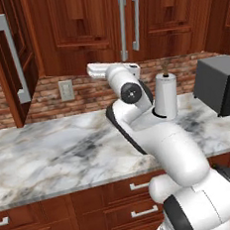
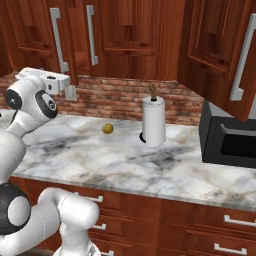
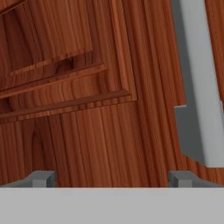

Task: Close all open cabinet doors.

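An open cabinet door (image 1: 11, 72) swings out over the counter at the left, its long grey bar handle (image 1: 12, 57) facing me. From the right base view the same door (image 2: 67, 45) is out of sight. My gripper (image 3: 113, 179) is open, its fingertips (image 3: 43, 178) wide apart just short of the slightly ajar middle door's panel (image 3: 87, 109), with the handle (image 3: 197, 87) off to the right. The white hand (image 1: 102, 70) points forward at the door's lower part. Two doors (image 1: 93, 24) hang on the back wall, the left one slightly ajar, the right one shut. Another door (image 2: 220, 50) stands open above the microwave.
A paper towel roll (image 1: 166, 96) stands upright on the marble counter (image 1: 51, 153) right behind my arm. A black microwave (image 1: 218, 84) sits at the right. A small yellow-green round thing (image 2: 107, 128) lies near the brick wall. Drawer fronts (image 1: 135, 204) run below.
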